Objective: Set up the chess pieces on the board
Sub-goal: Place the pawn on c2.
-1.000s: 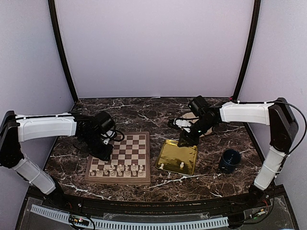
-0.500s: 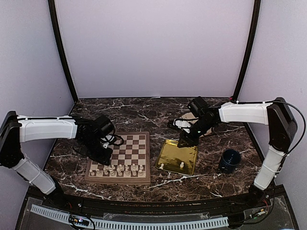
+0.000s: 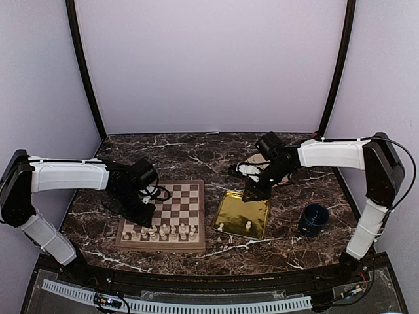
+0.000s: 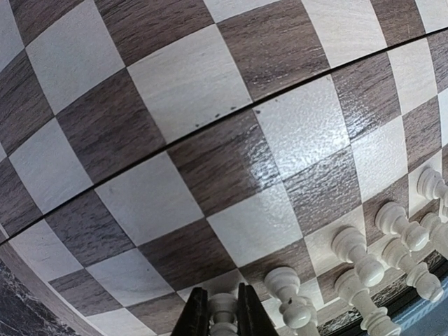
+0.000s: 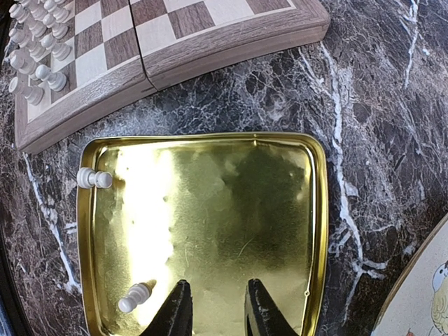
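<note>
The wooden board [image 3: 178, 195] lies left of centre, with several cream-white chess pieces [image 3: 163, 231] standing in rows along its near edge. My left gripper [image 3: 143, 210] hangs over the board's near-left squares, shut on one white chess piece [image 4: 222, 311]. More pieces [image 4: 357, 255] stand just to its right. One piece stands and another lies on its side in the gold tray [image 5: 319, 210]. My right gripper [image 5: 215, 292] stands open above the tray's far end, nothing between its fingers.
A dark blue cup [image 3: 313, 219] stands right of the gold tray [image 3: 229, 204]. A pale printed card [image 5: 423, 294] lies beyond the tray. The board's frame [image 5: 210, 52] runs close to the tray's left side. Dark marble table all around.
My left gripper has shifted a little toward the near-left of the board with the piece still in it. The right arm has hardly moved.
</note>
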Controlling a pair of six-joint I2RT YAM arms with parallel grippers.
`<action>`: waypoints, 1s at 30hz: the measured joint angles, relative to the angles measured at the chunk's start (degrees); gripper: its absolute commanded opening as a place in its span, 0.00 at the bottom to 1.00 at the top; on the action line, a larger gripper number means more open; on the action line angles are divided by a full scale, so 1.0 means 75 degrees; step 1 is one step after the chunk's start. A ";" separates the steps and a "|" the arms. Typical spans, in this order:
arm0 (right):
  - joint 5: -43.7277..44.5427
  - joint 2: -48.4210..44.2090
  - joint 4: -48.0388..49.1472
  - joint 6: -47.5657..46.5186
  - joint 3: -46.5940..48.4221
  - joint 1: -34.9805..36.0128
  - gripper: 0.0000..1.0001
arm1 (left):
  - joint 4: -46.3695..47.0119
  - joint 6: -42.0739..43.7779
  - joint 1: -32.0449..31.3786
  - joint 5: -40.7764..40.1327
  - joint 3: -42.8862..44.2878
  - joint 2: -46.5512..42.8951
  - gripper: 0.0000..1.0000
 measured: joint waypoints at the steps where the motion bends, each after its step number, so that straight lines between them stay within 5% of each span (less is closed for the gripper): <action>1: -0.0003 0.0006 -0.0003 0.0000 0.0003 0.0000 0.27 | 0.0000 0.0000 0.0003 0.0003 0.0000 0.0009 0.13; 11: 0.0000 0.0009 -0.0015 -0.0009 0.0003 0.0000 0.27 | -0.0003 -0.0006 0.0003 0.0003 0.0000 0.0064 0.25; 30: -0.0149 -0.0172 -0.0484 -0.0312 0.0122 0.0000 0.26 | -0.0236 0.0009 0.0035 -0.0729 0.0801 0.0061 0.29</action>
